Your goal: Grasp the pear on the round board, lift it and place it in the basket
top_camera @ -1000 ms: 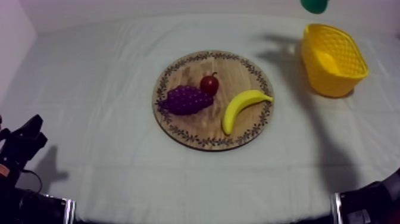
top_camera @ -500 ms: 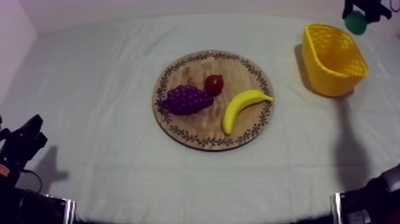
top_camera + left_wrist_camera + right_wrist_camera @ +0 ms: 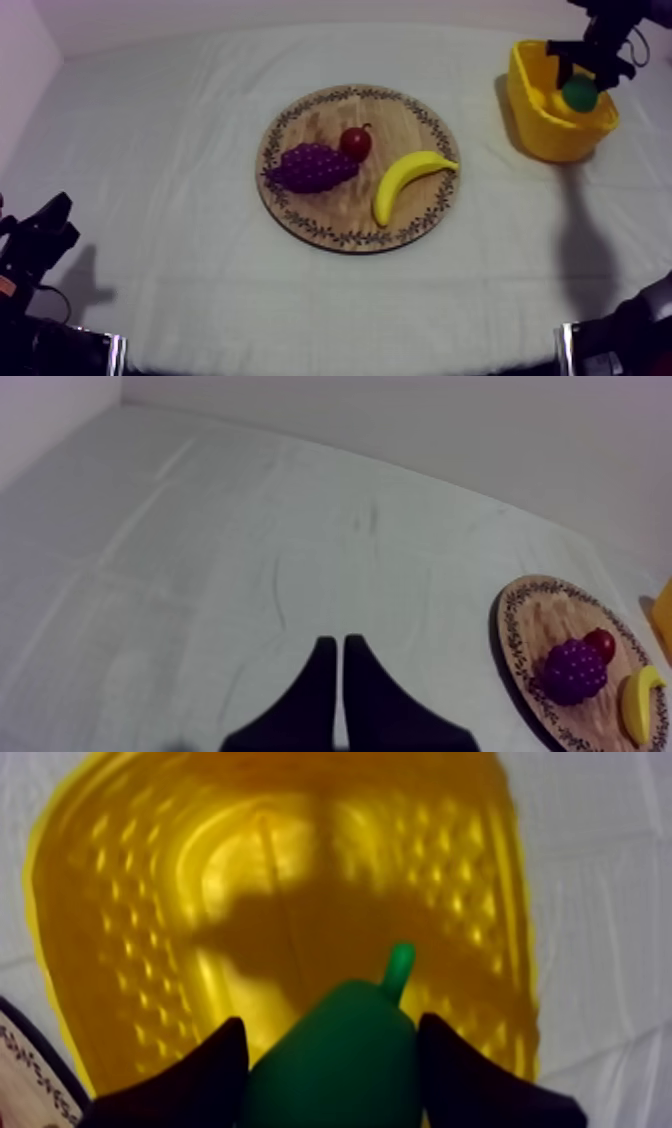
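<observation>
The pear (image 3: 579, 94) is held over the open mouth of the basket (image 3: 545, 135) at the far right of the surface (image 3: 200, 290). It is gripped by the right gripper (image 3: 583, 72), whose fingers (image 3: 205, 1077) are closed round its green body. In the right wrist view the stem is seen pointing toward the basket's floor, and the pear is judged to hang above it, not yet set down.

In the top view the pear lies close to the basket's right rim, so a release made off-centre could strike that rim and send the pear onto the cloth. A drop from too high might be followed by a bounce out of the basket. If the fingers were lowered carelessly, the wall could be caught and the light basket pushed or tipped.

The left gripper (image 3: 340, 646) is at rest at the near left, its fingers pressed together on nothing, well apart from the board (image 3: 330, 225); no interference is expected.

No brand, label or writing can be read.
</observation>
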`<state>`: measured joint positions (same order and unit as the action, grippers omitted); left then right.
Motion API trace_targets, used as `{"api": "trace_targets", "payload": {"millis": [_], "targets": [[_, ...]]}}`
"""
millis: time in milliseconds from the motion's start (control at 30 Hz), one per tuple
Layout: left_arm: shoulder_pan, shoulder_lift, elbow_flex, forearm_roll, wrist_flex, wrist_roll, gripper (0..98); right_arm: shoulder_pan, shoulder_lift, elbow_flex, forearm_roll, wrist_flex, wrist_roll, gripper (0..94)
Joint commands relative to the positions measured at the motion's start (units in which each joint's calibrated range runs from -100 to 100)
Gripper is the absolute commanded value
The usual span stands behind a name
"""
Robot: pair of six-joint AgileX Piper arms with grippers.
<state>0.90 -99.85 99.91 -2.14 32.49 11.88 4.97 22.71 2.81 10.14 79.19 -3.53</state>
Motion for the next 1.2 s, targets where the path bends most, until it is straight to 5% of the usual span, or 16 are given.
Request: {"api": "trace_targets", "payload": {"millis": [0,267,467,833,1167], "targets": [[0.00,0.02,-0.02,0.01,0.00,0.01,0.1,0.01,-1.41,1.29,0.21,0.00,0.28,55.6],[0.00,0.02,-0.02,0.01,0.00,0.01,0.1,-1.14,-9.71,1.45,2.14,1.21,0.47,69.6],[0.00,0.02,-0.02,0.01,0.00,0.01,0.1,-3.61,-15.51,2.56,4.43,0.27,-1.88,68.8],[0.00,0.02,-0.02,0.01,0.00,0.01,0.1,-7.26,-37.25,13.90,3.38,-8.99,-3.81,38.3],[0.00,0.02,-0.02,0.01,0.00,0.01,0.1,-11.24,-68.96,38.35,2.68,-22.24,-4.83,10.0]]}}
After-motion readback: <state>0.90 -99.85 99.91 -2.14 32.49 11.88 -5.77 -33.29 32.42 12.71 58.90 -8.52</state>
